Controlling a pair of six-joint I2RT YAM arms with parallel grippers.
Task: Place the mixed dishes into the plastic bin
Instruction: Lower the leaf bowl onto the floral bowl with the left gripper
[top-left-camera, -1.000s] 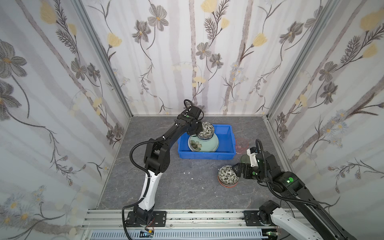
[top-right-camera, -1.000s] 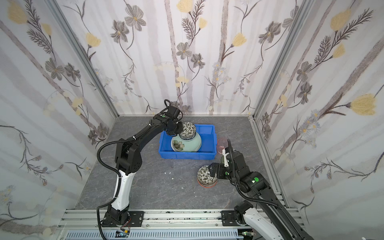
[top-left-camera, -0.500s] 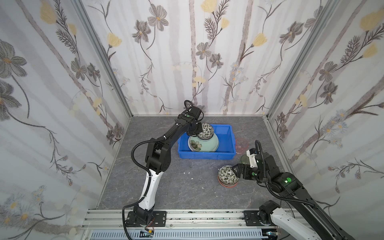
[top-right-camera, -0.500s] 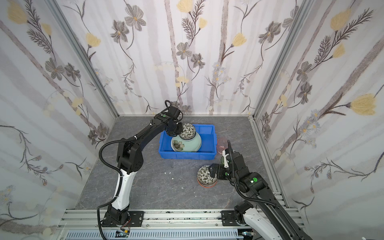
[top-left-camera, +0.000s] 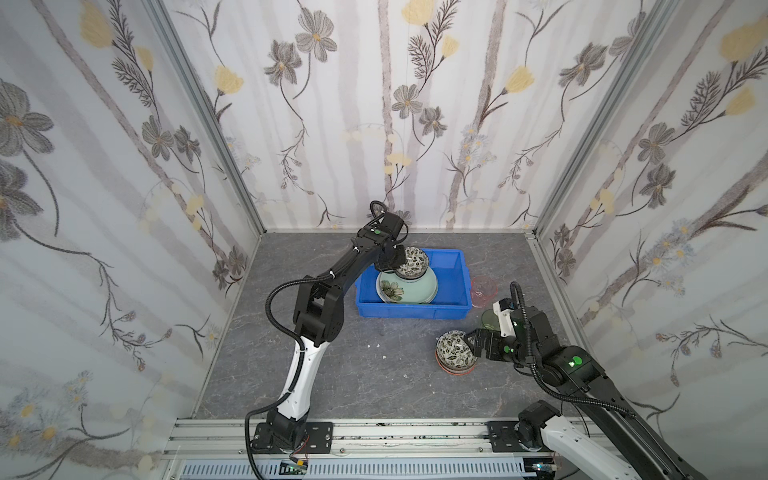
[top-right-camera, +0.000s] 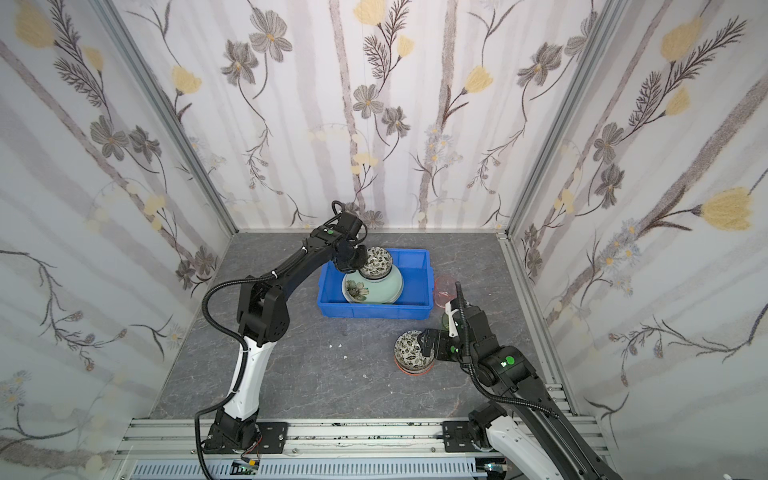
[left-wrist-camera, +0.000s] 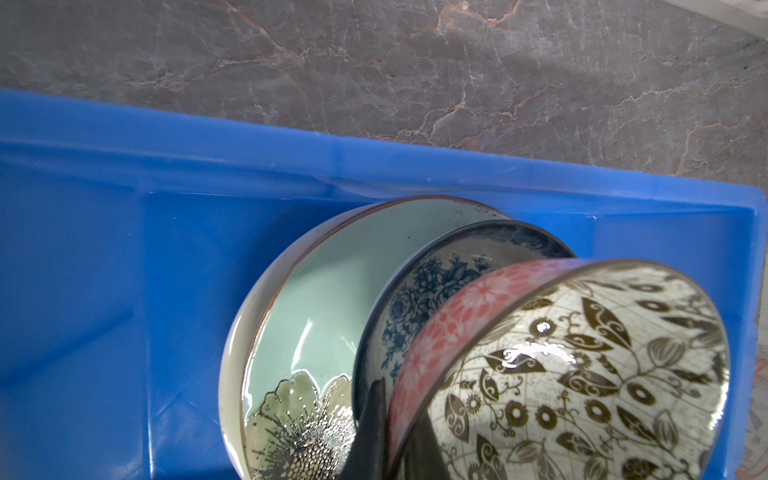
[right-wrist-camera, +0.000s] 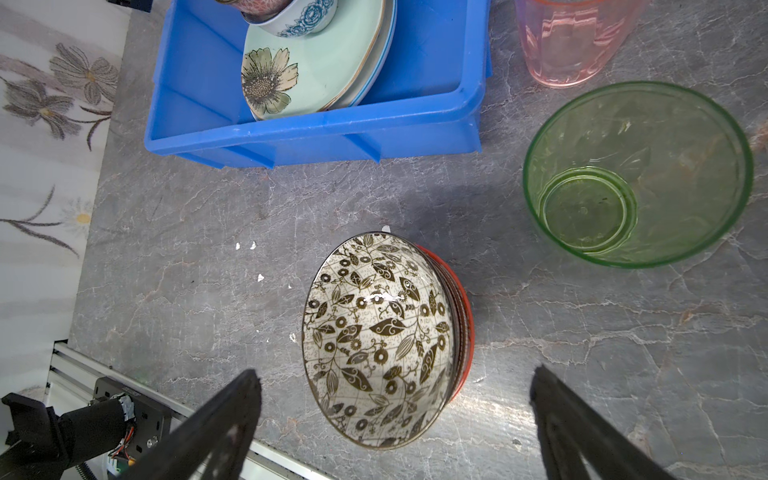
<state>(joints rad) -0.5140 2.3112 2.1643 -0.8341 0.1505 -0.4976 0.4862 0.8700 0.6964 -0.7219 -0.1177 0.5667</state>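
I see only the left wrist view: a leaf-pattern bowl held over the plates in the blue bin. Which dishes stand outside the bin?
Observer: A stack of bowls stands on the table in front of the blue bin; its top bowl has the same leaf pattern.
Operator: Are there any cups?
Observer: Yes. A green tumbler and a pink tumbler stand upright by the bin's right side.
Operator: What is the right end effector doing?
Observer: The right end effector is open and faces the stack, holding nothing.
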